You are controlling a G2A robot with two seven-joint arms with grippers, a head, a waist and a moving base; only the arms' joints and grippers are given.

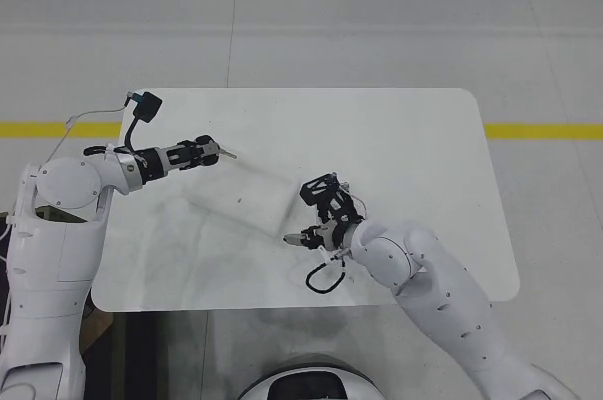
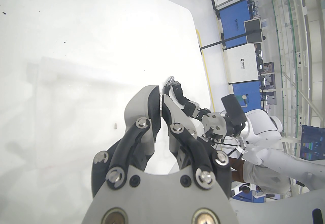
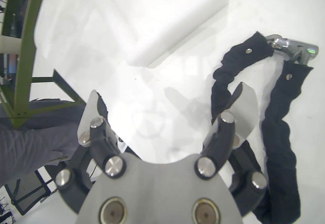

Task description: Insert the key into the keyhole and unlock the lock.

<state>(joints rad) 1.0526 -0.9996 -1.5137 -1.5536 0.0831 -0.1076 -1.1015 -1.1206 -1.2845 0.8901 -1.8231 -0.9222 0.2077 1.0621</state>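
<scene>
Left gripper is clamped on the key, flat metal pinched edge-on between the pads. In the top view the free end pokes out past the fingertips, upper left of frame, over the table. My read is that it's pinched at the head so the blade stays exposed for insertion.

Right gripper has its jaws spread wide with nothing between them, just bare table. It sits near frame centre in the top view. The lock lies on the table just ahead of it and off to one side: a metal body joining the two ends of a black fabric-sleeved chain. One chain strand crosses one finger and the other runs back under the wrist. It looks staged to grab and steady the lock, which isn't held yet.

Key and lock are well apart, so insertion isn't started.

A white block sits beyond the right gripper. Purpose unclear.

Hard to make out:
- The keyhole. I can't tell which face it's on or which way it points.
- The lock in the top view, where the right wrist hardware covers that area.
- Key blade orientation, since it's too small in the top view.
- How much of the key sits inside the pads.
</scene>
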